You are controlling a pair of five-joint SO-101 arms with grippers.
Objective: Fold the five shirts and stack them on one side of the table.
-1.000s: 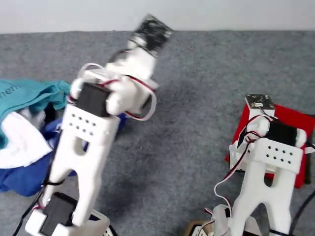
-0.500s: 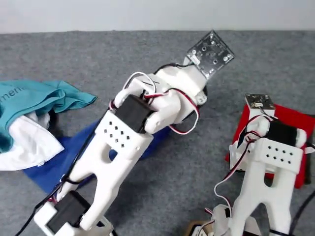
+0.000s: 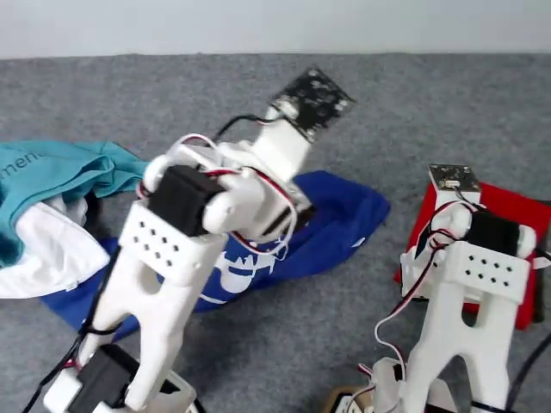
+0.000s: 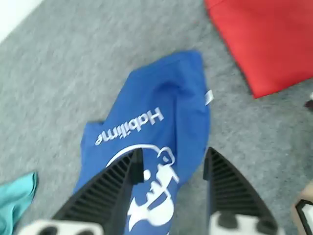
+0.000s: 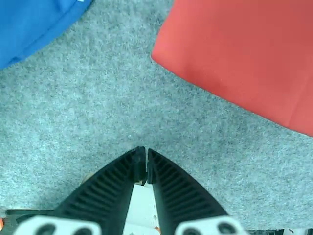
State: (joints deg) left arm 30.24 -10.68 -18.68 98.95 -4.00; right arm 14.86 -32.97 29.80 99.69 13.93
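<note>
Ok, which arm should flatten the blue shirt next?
Left, likely: the left gripper hangs open directly over the blue shirt, while the right gripper sits shut above bare carpet beside the red shirt.

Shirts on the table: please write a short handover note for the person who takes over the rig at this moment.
Left claw: open, hovers over the blue shirt, holding nothing.
Right claw: shut, empty, over bare table beside the red shirt.
Things: the blue shirt lies loose in the middle; the teal shirt and the white shirt are heaped at the left edge.
Done: the red shirt looks folded, on the right side.
Left: fold the blue, teal and white shirts and stack them on the red one.
</note>
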